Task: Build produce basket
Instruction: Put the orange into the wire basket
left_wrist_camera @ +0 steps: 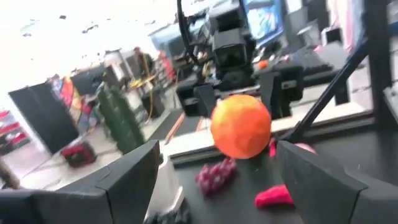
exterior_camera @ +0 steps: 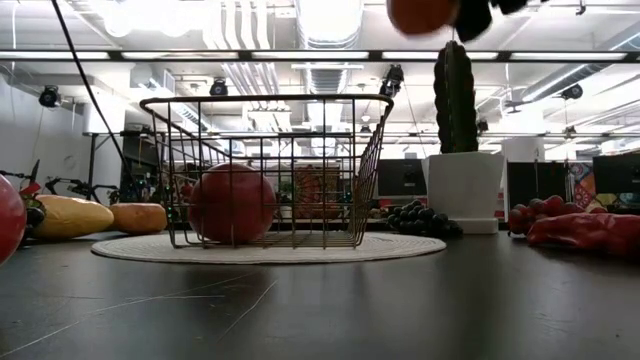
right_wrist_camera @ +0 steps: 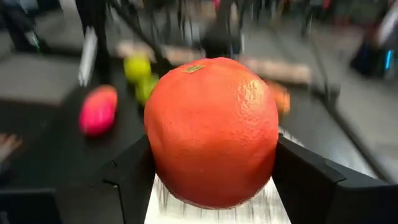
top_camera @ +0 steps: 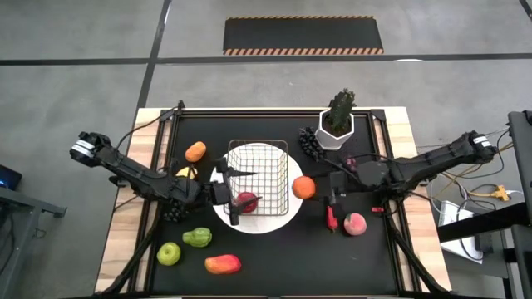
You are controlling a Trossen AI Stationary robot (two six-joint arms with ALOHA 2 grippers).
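My right pincer [top_camera: 314, 188], centre-right of the overhead frame, grips an orange [top_camera: 303, 187] between both fingers, holding it in the air just beside the right wall of the wire basket [top_camera: 258, 178]; from table height the fruit shows at the very top of the frame, above the basket's right rim. The basket stands on a round white plate [top_camera: 287, 220] at the middle of the black table [top_camera: 274, 257], with a red apple [top_camera: 248, 200] inside at its lower left corner. My left pincer [top_camera: 226, 193] sits at the basket's left edge, fingers spread wide and empty.

The other produce lies scattered. A red chili [top_camera: 331, 218] and a peach [top_camera: 355, 223] lie lower right of the orange. Dark grapes [top_camera: 310, 142] rest against a white pot [top_camera: 336, 134] holding a spiky green plant [top_camera: 340, 108], upper right. At upper left of the table lies a small orange fruit [top_camera: 195, 151]; at lower left, a green apple [top_camera: 169, 253], a green pepper [top_camera: 198, 237] and a red-and-yellow mango [top_camera: 223, 264].
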